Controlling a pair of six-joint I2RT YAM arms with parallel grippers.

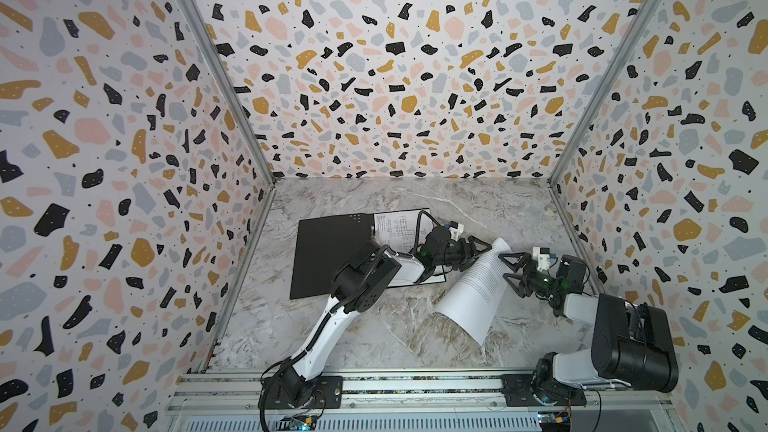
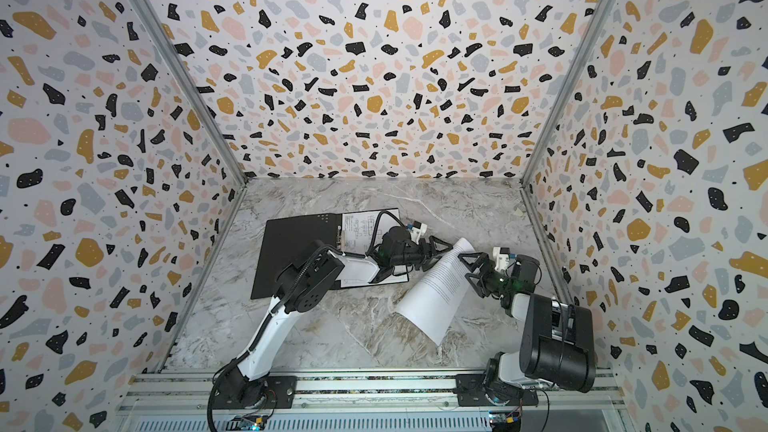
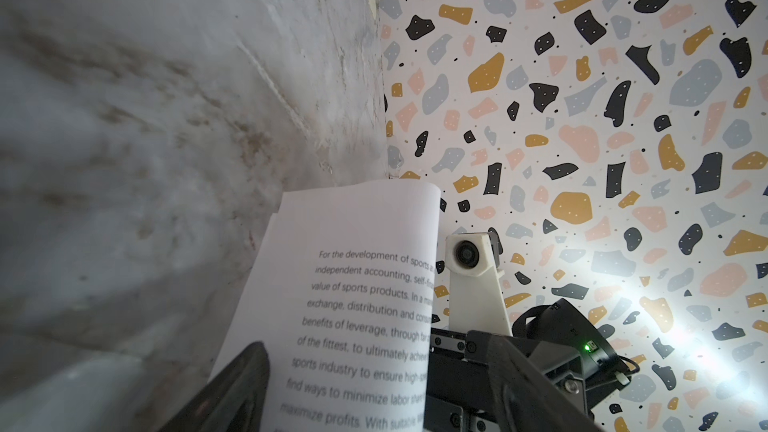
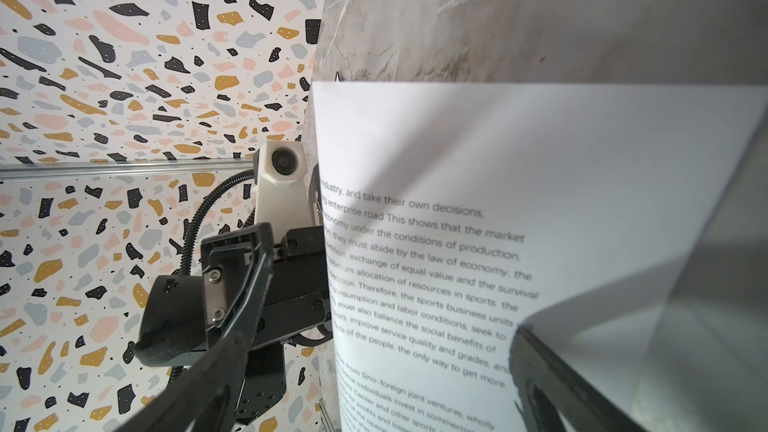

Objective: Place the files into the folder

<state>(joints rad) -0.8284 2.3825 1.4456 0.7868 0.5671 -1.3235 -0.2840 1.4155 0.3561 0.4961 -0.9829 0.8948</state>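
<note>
The folder (image 1: 328, 255) (image 2: 291, 255) lies open on the marble table, black inside up. One of the files, a sheet with a line diagram (image 1: 395, 230) (image 2: 361, 226), rests on its right half, partly under my left arm. The other, a printed text sheet (image 1: 473, 288) (image 2: 436, 297) (image 3: 365, 284) (image 4: 498, 201), stands curled to the right of the folder, its lower end on the table. My left gripper (image 1: 482, 254) (image 2: 441, 257) (image 3: 374, 401) is open with the sheet's upper edge between its jaws. My right gripper (image 1: 505, 272) (image 2: 464, 270) (image 4: 374, 388) faces it, wide open around the sheet's right side.
Terrazzo-patterned walls (image 1: 124, 160) close in the table on the left, back and right. An aluminium rail (image 1: 415, 386) with both arm bases runs along the front. Bare marble (image 1: 332, 334) lies in front of the folder and behind it.
</note>
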